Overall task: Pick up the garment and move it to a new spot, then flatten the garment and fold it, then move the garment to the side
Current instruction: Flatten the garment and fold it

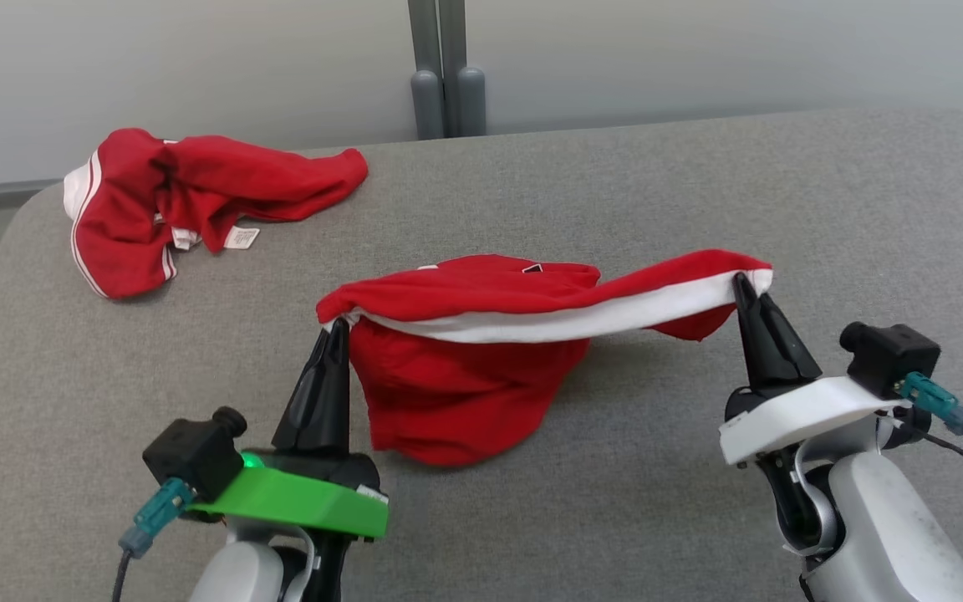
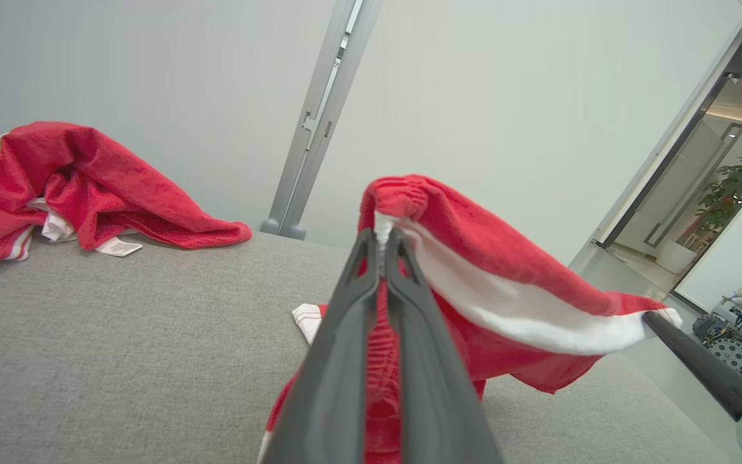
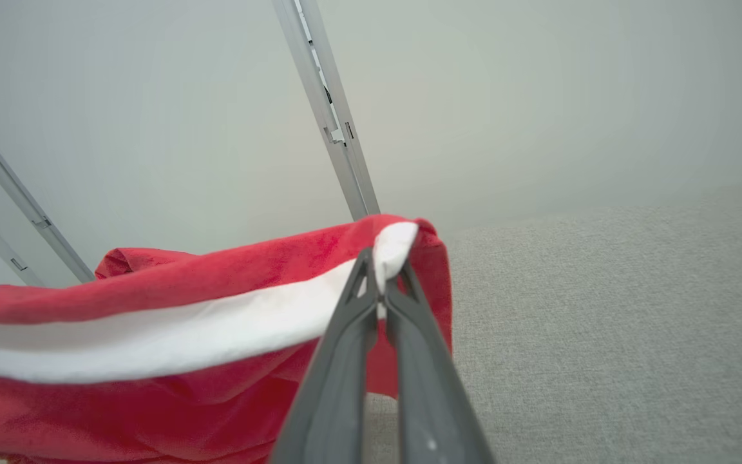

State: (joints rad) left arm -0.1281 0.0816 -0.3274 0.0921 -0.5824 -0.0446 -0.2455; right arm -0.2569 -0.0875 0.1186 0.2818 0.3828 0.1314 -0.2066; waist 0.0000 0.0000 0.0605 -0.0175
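A: Where the red garment (image 1: pixel 465 368) hangs across the middle of the grey surface (image 1: pixel 657 184), we see its white-banded edge stretched between two claws. Which claw takes which end?

B: We mark the left claw (image 1: pixel 338 328), at 7 o'clock in the head view, clenched on the band's left end. The right claw (image 1: pixel 742 283), at 4 o'clock, is clenched on the right end. Both wrist views show us white cloth pinched between closed fingertips.

A: Is the garment clear of the surface?

B: Partly, as we read it. The band is raised and sags slightly between the claws. The red body droops beside the left claw, and its lower fold appears to rest on the surface at 6 o'clock of centre.

A: And the other cloth?

B: We note a second red garment (image 1: pixel 189 201), crumpled, with white trim and a label showing. It lies at 10 o'clock, well apart from the held one. A grey post (image 1: pixel 446 75) stands beyond the surface at 12 o'clock.
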